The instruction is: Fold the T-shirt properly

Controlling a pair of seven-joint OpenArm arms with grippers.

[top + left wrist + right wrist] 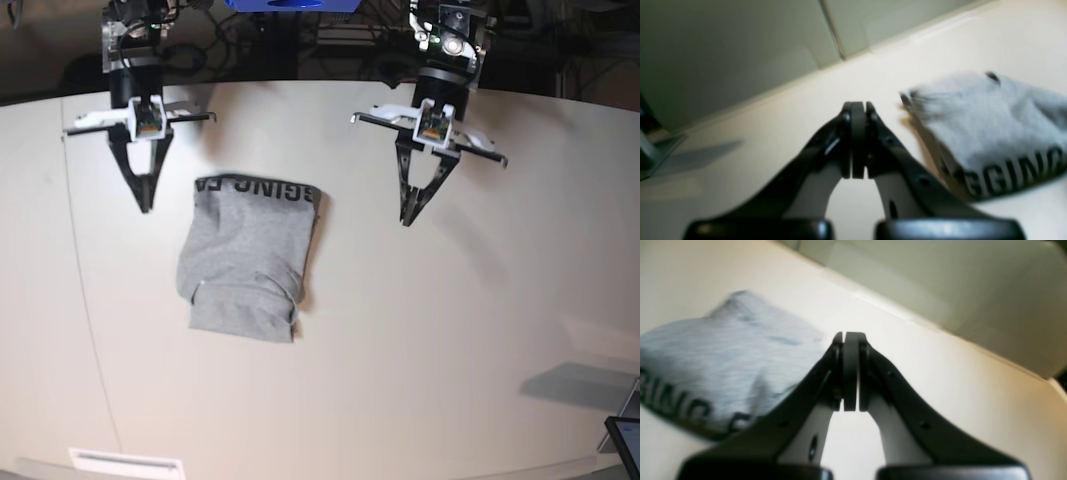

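The grey T-shirt (245, 257) lies folded into a compact rectangle on the white table (450, 330), with a strip of black lettering along its far edge. It also shows at the right of the left wrist view, T-shirt (990, 120), and at the left of the right wrist view, T-shirt (716, 356). My left gripper (406, 219) hangs shut and empty to the shirt's right, clear of the cloth; its tips (858, 106) press together. My right gripper (146, 207) hangs shut and empty just left of the shirt's far corner, tips (850, 336) together.
The table's curved far edge (320, 85) runs behind both arms, with dark equipment beyond. A dark device corner (625, 440) and its shadow sit at the near right. A white label (125, 463) lies at the near left edge.
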